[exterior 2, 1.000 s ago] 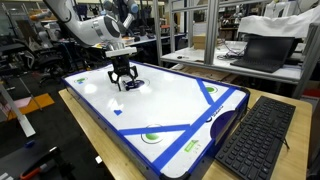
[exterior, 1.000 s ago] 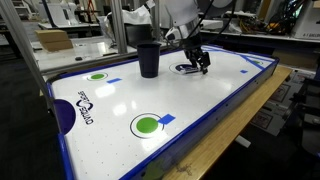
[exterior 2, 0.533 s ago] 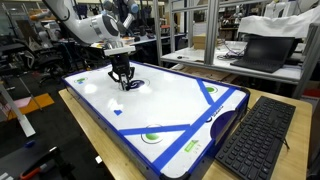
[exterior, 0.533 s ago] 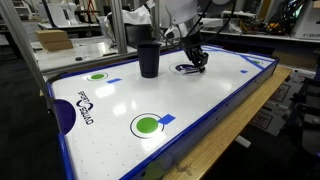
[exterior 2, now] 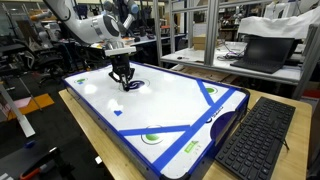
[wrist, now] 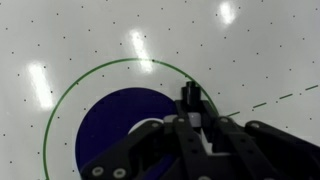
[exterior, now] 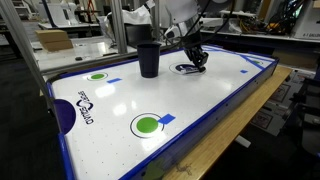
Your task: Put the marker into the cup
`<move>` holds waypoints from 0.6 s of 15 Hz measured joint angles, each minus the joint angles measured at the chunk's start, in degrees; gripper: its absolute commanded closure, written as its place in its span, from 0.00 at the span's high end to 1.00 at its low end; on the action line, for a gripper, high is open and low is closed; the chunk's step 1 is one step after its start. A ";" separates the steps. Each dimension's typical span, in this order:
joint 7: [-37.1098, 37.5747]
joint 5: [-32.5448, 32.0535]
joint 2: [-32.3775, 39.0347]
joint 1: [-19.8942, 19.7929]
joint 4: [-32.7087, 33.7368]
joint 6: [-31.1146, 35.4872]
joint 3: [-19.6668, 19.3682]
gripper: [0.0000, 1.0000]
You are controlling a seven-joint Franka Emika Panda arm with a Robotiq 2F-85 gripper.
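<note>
In the wrist view my gripper [wrist: 192, 112] is shut on the marker [wrist: 189, 95]. Its dark end sticks out past the fingertips and a bit of whitish body shows between them. It sits low over the dark-blue printed circle [wrist: 100, 130] on the white table. In both exterior views the gripper [exterior: 201, 63] [exterior 2: 124, 83] points down at that circle, at the table surface. The black cup [exterior: 148, 58] stands upright on the table, a short way beside the gripper. The marker is too small to make out in the exterior views.
The white air-hockey table [exterior: 200, 110] has a raised blue rim and green printed dots [exterior: 147, 125]. A keyboard [exterior 2: 262, 135] lies on the wooden bench beside it. Metal frame posts [exterior: 117, 25] stand behind the cup.
The jaws have closed on the marker over the blue circle. The arm has barely moved.
</note>
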 measured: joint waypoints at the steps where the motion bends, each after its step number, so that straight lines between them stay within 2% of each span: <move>1: -0.79 0.89 -0.22 -0.49 -0.19 0.38 0.07 0.05; 9: -5.95 5.10 -3.14 -6.42 -4.13 7.78 0.10 0.05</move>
